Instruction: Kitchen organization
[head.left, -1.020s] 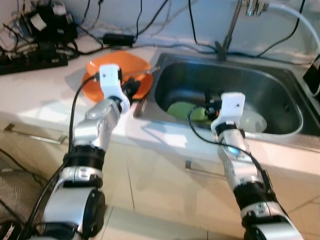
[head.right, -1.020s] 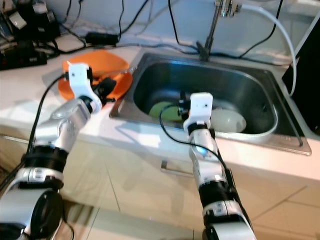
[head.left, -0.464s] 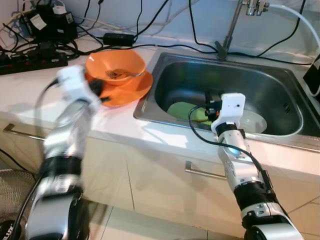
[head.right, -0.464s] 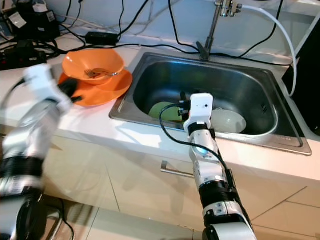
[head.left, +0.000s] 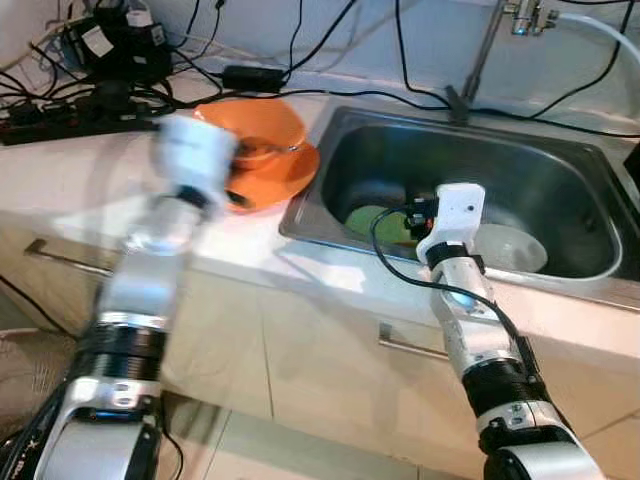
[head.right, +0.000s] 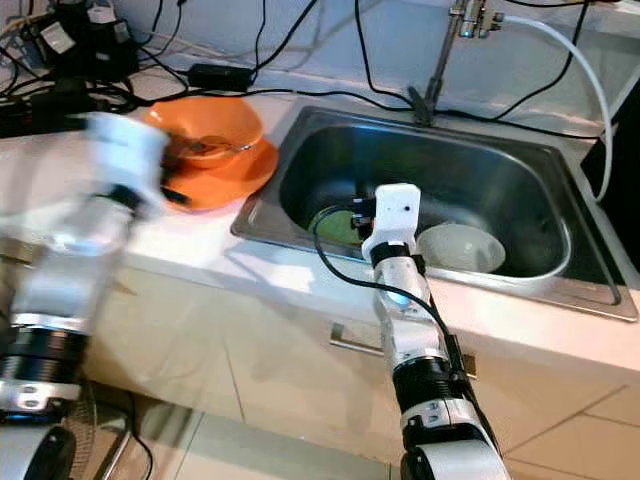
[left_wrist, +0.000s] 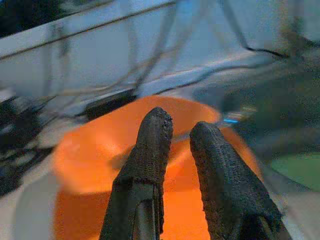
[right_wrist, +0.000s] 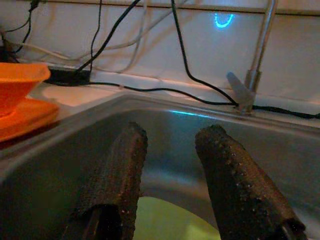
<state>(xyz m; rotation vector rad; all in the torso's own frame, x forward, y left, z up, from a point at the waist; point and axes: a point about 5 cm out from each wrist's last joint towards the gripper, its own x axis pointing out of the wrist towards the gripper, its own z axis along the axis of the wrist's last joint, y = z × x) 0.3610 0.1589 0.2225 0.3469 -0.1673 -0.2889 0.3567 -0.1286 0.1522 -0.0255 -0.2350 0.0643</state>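
So the left gripper (left_wrist: 181, 131), nearly closed and empty, has been swung back toward the orange bowl (head.left: 262, 131); right gripper (right_wrist: 172, 145) stays parted over the sink (head.left: 585, 185). Bowl probably gets grabbed next.

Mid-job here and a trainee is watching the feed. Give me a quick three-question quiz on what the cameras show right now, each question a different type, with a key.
1. True or false: the orange bowl sits on the orange plate, on the counter to the left of the sink.
2. Which dishes lie in the sink basin? A) a green plate and a white bowl B) two orange bowls C) a black pan
3. Fill in: the right hand is held over the ____, its fingers apart with nothing between them.

Key: 1 true; 2 A; 3 sink.
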